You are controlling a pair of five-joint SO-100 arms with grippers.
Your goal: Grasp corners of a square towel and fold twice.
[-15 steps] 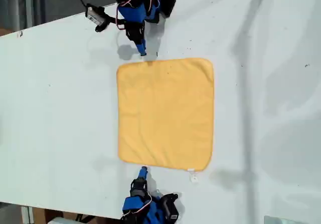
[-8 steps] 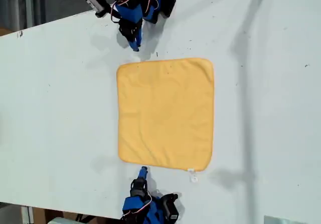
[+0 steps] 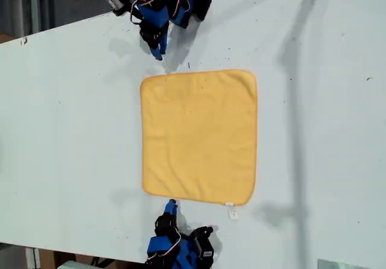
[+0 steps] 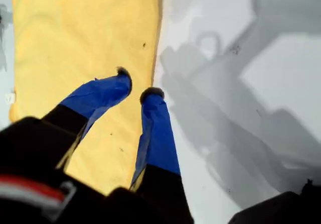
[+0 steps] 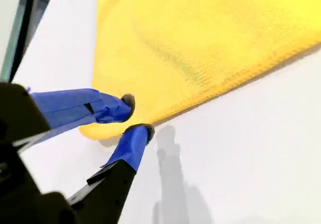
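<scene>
The yellow-orange towel [image 3: 199, 136] lies flat and unfolded on the white table [image 3: 66, 130]. Its small white tag [image 3: 230, 205] sits at the corner toward the exterior view's lower right. My first gripper [image 3: 158, 55] hovers off the towel's upper edge in the exterior view, near a rounded corner [image 3: 146, 82]. In the first wrist view this gripper [image 4: 136, 85] is raised above the towel [image 4: 75, 33], holding nothing, its tips a narrow gap apart. My second gripper [image 3: 172, 205] is low at the opposite edge. Its tips [image 5: 134, 116] are slightly apart beside a corner [image 5: 98, 129] of the towel [image 5: 200, 33].
The table edge [image 3: 60, 29] runs across the exterior view's upper left, with dark floor beyond. Both arm bases stand at the table's edges, one at the exterior view's top [image 3: 181, 3], one at its bottom [image 3: 181, 254]. Arm shadows [image 4: 225, 108] fall on the table beside the towel.
My first gripper has drawn back from the towel's edge toward the exterior view's top and a little to its left. The second arm has barely shifted. The towel has not moved.
</scene>
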